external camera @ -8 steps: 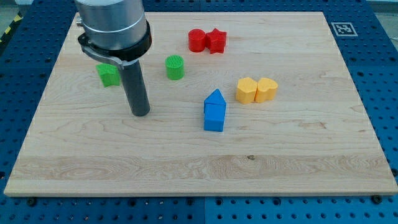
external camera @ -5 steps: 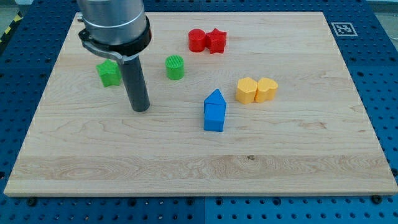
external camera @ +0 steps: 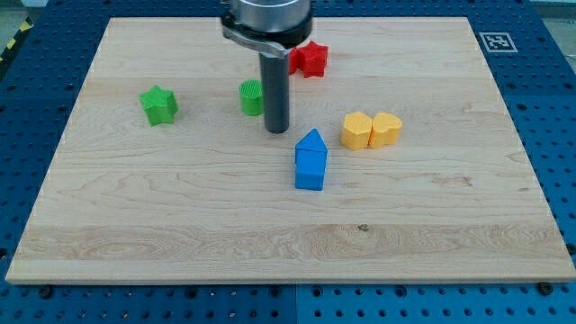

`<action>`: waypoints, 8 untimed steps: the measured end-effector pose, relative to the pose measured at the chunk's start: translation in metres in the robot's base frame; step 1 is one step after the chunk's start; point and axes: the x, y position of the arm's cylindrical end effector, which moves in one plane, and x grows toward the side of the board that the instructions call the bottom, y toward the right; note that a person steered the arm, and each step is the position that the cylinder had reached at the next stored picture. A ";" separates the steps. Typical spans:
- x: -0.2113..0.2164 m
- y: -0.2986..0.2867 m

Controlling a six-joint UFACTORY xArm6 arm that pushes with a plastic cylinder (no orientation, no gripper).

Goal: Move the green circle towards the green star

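The green circle [external camera: 249,97] stands on the wooden board, upper middle. The green star [external camera: 159,104] lies to its left, well apart. My tip [external camera: 277,129] rests on the board just to the right of the green circle and slightly below it. The rod hides the circle's right edge. I cannot tell whether the rod touches the circle.
A red star [external camera: 310,58] sits at the view's top, with a red circle next to it mostly hidden behind the rod. Two yellow blocks [external camera: 371,130] sit side by side at the right. A blue triangle and blue cube [external camera: 311,160] stand together below my tip.
My tip has swung from between the green star and green circle, passing below the circle, to its right side. No block has moved.
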 end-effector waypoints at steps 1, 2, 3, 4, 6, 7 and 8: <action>-0.021 0.002; -0.051 0.002; -0.046 -0.036; -0.046 -0.071; -0.007 -0.064; 0.027 -0.093; 0.054 -0.128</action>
